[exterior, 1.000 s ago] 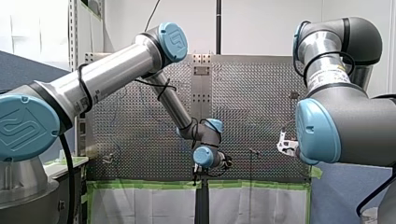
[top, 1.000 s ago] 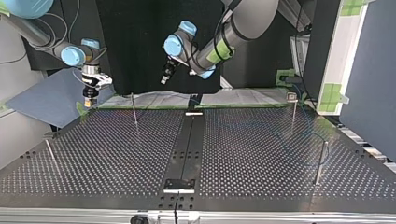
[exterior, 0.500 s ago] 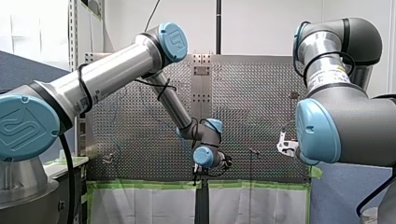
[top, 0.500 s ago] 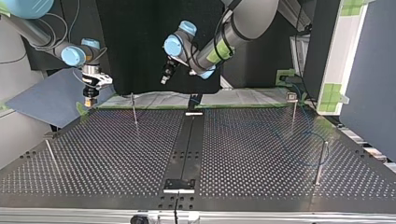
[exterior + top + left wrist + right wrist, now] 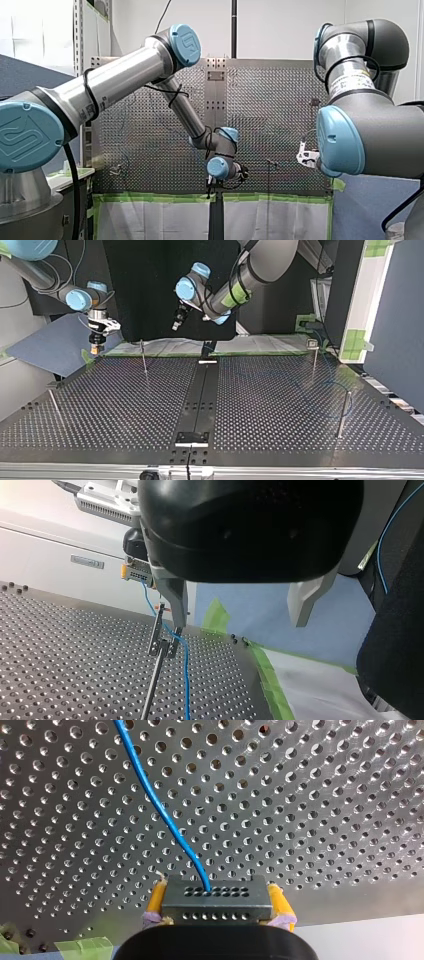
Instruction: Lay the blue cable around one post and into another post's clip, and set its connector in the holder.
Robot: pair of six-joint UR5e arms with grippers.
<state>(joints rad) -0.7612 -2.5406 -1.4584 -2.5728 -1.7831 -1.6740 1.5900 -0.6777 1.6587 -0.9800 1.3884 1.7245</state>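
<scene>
The connector [image 5: 217, 895], a dark block with rows of small holes, is clamped between the yellow pads [image 5: 156, 901] of my right gripper [image 5: 218, 904], as is seen in the right wrist view. The blue cable [image 5: 161, 812] is seen to leave the block's upper face and to run away from the gripper above the perforated table [image 5: 325, 795]. In the top view this gripper is held above the table's far corner at the view's left, clear of the surface.

My left gripper [image 5: 239, 624] is held in the air above the table's far edge, near the middle of the top view. Its metal fingers [image 5: 175, 600] are spread well apart with nothing between them. Ahead of it, in the left wrist view, a post [image 5: 156, 655] is seen with a clip at its head. The cable is drawn down from the connector past that clip, touching it (whether it is seated there cannot be told), and on toward the table. Beside it, green tape [image 5: 270, 685] is laid along the table's edge. At the top view's right a faint blue curve is made out near a second post [image 5: 343, 415]; whether that post is encircled cannot be told.
</scene>
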